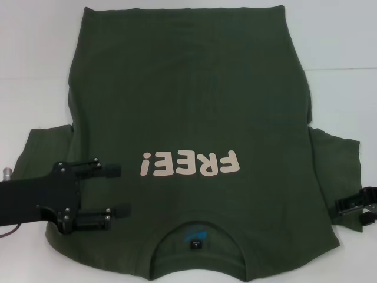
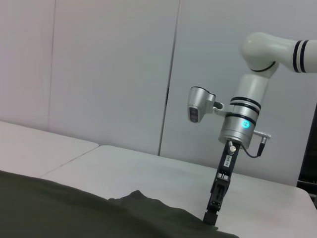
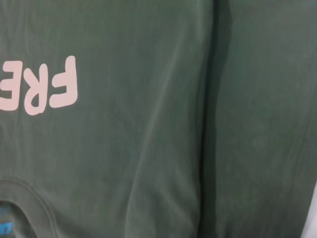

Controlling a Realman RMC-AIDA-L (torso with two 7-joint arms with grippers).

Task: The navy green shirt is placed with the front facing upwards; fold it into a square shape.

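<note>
My left gripper [image 1: 121, 191] hangs wide open over the shirt [image 1: 194, 106] beside the collar; my right gripper [image 1: 347, 206] touches the right sleeve.

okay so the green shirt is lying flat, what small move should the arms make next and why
Probably close just the right gripper on its sleeve. The navy green shirt lies flat, print up, still unfolded. The left gripper is open over the left shoulder beside its sleeve; the right gripper sits at the right sleeve's edge. Gripping there would likely begin the first inward fold.
</note>
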